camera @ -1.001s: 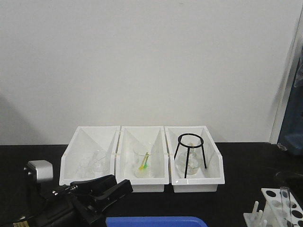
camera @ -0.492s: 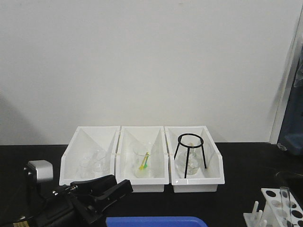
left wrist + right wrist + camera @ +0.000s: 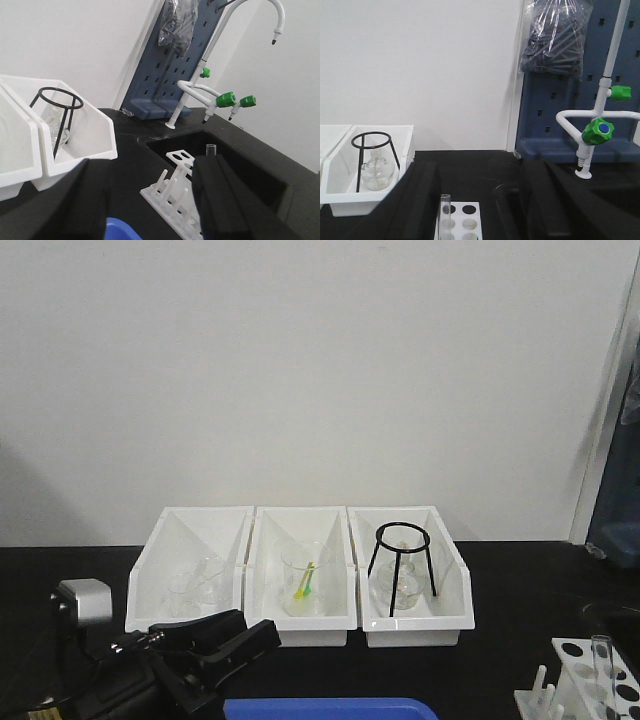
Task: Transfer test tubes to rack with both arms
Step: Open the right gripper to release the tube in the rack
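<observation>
While one tube (image 3: 445, 209) stands in the rack (image 3: 462, 226) | my left gripper (image 3: 225, 635) spread, empty, above the table (image 3: 500, 590) | right gripper (image 3: 480, 210) also parted.

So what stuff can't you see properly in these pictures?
- Rack: front view, cut off by the bottom edge and corner; its hole count stays unknown.
- Blue tray: front view, only its back rim shows.
- Right claw: absent from the front view; only blurred dark fingers in its own camera.
- Small glasses in the left bin: too faint to count.
</observation>
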Controlling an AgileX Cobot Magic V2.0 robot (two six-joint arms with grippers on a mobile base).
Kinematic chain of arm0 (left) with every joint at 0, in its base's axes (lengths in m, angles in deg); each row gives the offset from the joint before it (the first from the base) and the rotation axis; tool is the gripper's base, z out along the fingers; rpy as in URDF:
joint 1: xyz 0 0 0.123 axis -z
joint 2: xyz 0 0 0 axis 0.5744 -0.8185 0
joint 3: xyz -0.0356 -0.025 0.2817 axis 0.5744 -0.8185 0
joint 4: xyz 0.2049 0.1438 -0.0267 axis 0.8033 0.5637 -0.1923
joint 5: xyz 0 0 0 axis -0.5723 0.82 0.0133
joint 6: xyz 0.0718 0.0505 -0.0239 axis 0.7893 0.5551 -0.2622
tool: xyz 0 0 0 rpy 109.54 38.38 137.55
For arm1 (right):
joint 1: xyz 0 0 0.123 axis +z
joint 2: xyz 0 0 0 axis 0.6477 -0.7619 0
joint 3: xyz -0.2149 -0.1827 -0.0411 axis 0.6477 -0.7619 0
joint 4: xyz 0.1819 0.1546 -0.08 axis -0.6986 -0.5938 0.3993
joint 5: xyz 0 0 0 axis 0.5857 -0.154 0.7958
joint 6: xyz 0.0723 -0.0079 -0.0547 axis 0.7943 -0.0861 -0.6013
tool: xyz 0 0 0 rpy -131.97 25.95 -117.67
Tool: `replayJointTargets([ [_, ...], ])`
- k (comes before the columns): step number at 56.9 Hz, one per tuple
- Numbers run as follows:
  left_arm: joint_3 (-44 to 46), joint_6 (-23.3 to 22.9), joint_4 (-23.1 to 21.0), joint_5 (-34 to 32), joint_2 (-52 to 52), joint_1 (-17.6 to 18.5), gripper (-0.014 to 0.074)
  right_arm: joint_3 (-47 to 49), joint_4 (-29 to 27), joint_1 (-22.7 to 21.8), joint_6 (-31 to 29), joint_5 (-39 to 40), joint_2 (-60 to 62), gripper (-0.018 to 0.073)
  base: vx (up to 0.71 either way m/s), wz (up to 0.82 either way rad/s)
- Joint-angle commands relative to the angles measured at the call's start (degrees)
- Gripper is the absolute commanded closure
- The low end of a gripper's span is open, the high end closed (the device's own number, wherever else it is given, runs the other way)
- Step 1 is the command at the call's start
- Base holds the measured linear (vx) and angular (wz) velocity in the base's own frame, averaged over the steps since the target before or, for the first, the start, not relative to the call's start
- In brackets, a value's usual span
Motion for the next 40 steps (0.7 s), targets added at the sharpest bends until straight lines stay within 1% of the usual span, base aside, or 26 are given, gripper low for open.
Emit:
replayJointTargets([
  [1,1.79,0.18,-1.84,-3.95,1.45,0.15,0.013,1.68,0.3,-0.2,-0.11,4.48,-0.36,0.0139,0.0,0.0],
  [6,1.79,0.41,-2.1,-3.92,2.05,0.15,0.0155,1.68,0.3,-0.2,-0.11,4.48,-0.36,0.0139,0.0,0.0],
  [8,1.79,0.92,-2.17,-2.94,2.67,0.15,0.0181,1.68,0.3,-0.2,-0.11,4.48,-0.36,0.0139,0.0,0.0],
  [10,1.79,2.54,-2.54,-1.05,3.85,0.15,0.0216,1.68,0.3,-0.2,-0.11,4.48,-0.36,0.0139,0.0,0.0],
  [17,1.79,8.28,-3.37,6.46,9.12,0.15,0.0377,1.68,0.3,-0.2,-0.11,4.48,-0.36,0.0139,0.0,0.0],
  [22,1.79,11.58,-3.45,12.9,14.65,0.15,0.0514,1.68,0.3,-0.2,-0.11,4.48,-0.36,0.0139,0.0,0.0],
  [25,1.79,13.97,-4.33,17.64,18.32,0.15,0.0589,1.68,0.3,-0.2,-0.11,4.48,-0.36,0.0139,0.0,0.0],
  [26,1.79,15.08,-5.19,20.25,20.14,0.15,0.0615,1.68,0.3,-0.2,-0.11,4.48,-0.36,0.0139,0.0,0.0],
  [27,1.79,15.82,-5.61,21.57,21.06,0.15,0.062,1.68,0.3,-0.2,-0.11,4.48,-0.36,0.0139,0.0,0.0],
  [31,1.79,20.33,-9.32,29.21,26.1,0.15,0.0619,1.68,0.3,-0.2,-0.11,4.48,-0.36,0.0139,0.0,0.0],
  [35,1.79,24.66,-14.58,36.49,30.72,0.15,0.0618,1.68,0.3,-0.2,-0.11,4.48,-0.36,0.0139,0.0,0.0],
  [37,1.79,27.64,-17.2,40.97,33.9,0.15,0.0617,1.68,0.3,-0.2,-0.11,4.48,-0.36,0.0139,0.0,0.0],
  [40,1.79,32.09,-20.3,45.78,36.7,0.15,0.0616,1.68,0.3,-0.2,-0.11,4.48,-0.36,0.0139,0.0,0.0],
])
